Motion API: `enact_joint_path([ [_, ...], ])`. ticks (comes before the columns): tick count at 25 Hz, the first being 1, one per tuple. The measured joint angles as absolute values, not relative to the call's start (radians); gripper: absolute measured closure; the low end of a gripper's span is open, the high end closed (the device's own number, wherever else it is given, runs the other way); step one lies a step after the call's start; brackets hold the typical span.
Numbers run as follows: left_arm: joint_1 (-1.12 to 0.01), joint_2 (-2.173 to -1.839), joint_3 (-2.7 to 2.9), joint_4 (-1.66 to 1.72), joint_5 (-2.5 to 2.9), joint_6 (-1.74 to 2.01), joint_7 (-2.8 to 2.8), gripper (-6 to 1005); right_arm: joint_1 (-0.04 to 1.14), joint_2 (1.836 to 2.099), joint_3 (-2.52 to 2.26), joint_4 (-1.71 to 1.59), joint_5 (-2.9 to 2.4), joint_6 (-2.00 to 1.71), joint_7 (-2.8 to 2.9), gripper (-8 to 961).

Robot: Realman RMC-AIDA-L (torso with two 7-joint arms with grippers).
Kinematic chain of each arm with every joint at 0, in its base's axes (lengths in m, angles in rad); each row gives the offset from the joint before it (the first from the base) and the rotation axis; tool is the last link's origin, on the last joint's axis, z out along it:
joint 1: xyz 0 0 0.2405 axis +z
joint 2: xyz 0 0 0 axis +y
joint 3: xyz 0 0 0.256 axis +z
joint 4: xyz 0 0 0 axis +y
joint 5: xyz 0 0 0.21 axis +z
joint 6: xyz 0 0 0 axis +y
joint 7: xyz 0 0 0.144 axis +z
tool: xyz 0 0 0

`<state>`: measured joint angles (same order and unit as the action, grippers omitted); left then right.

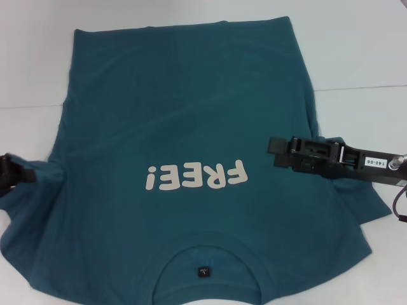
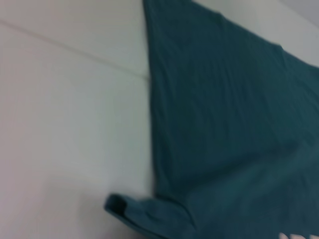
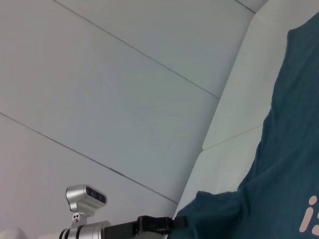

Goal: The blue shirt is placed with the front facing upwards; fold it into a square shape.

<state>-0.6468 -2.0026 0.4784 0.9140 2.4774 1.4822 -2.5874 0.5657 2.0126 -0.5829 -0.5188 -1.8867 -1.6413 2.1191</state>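
Both tools are at the blue shirt (image 1: 184, 152), spread front-up on the white desk (image 1: 362, 57): left tool (image 1: 25, 173) clamped on the left sleeve, right tool (image 1: 280, 152) over the right side, open. Risk: uneven pulls bunching fabric.

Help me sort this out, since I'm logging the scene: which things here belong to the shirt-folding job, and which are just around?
Part of the job:
the blue shirt, front up, FREE! print showing
left gripper, at the shirt's left sleeve
right gripper, over the shirt's right side

Just around:
the white table under the shirt; nothing else lies on it
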Motion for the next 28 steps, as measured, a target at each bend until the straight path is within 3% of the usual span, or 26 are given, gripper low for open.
enact_joint_path([
  [24,-0.725,-2.057,0.525,0.694,2.403,1.276,-2.564,985,0.560,2.011,-0.583,-0.520,-1.887,-1.638,2.120,10],
  [28,-0.725,-2.056,0.530,0.691,2.346,1.341,-2.512,884,0.559,2.011,-0.581,-0.520,-1.887,-1.635,2.120,10],
])
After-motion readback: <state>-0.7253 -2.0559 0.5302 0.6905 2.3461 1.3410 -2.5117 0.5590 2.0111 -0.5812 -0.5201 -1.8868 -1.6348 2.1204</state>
